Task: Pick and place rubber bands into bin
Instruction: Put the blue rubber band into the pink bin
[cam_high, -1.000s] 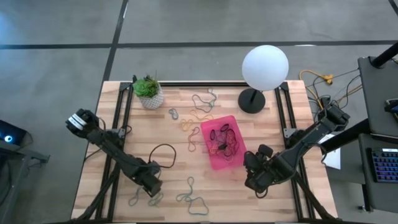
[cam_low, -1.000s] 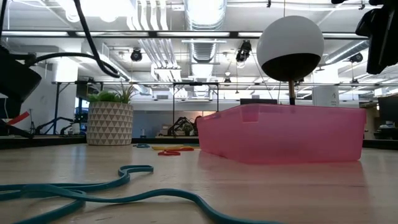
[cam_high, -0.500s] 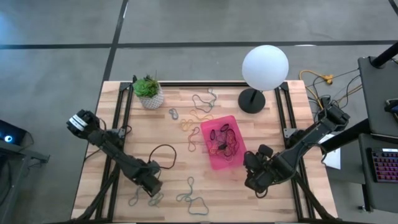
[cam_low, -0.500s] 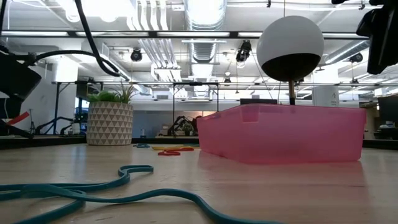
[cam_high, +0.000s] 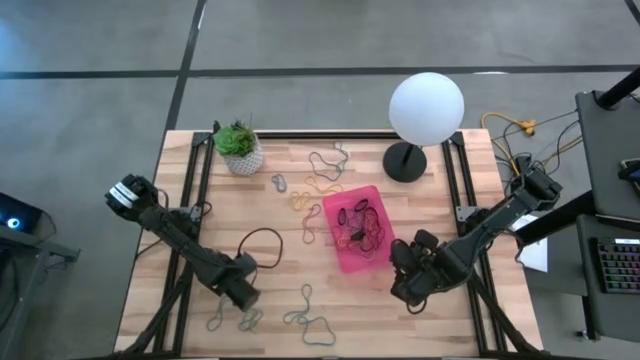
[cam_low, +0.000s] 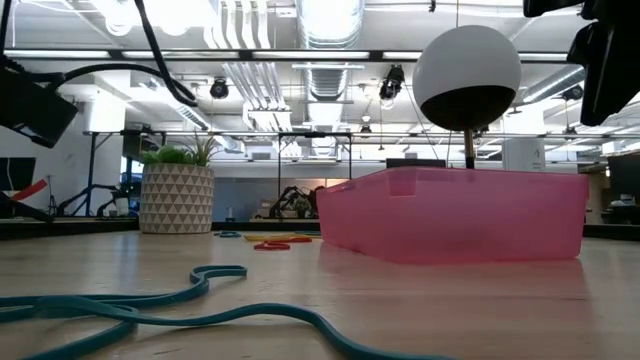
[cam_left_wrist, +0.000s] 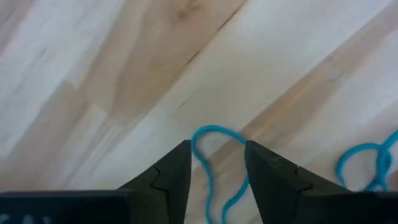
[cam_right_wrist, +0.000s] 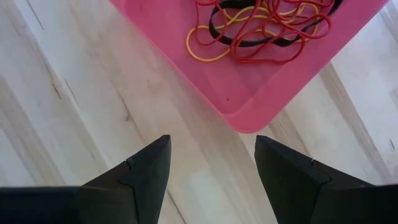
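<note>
**My fingers wait over the bands**

From table height I can only see the side wall of the bin (cam_low: 455, 215), so what lies in it is hidden there. My two arms are cut off at the top corners of that view. From my left wrist, the blue band (cam_left_wrist: 211, 162) runs off the edge, so I cannot see all of it.

My left gripper (cam_high: 243, 292) hangs low over the front left part of the table (cam_high: 280, 215). Its fingers (cam_left_wrist: 171, 171) are spread apart, with the blue band lying between them, and they grip nothing.

My right gripper (cam_high: 405, 290) sits just beside the front right corner of the bin. Its fingers (cam_right_wrist: 146, 168) are also spread wide and empty. Red, yellow and black rubber bands (cam_right_wrist: 261, 28) lie in the bin. More bands (cam_high: 322, 175) lie loose on the wood.
</note>
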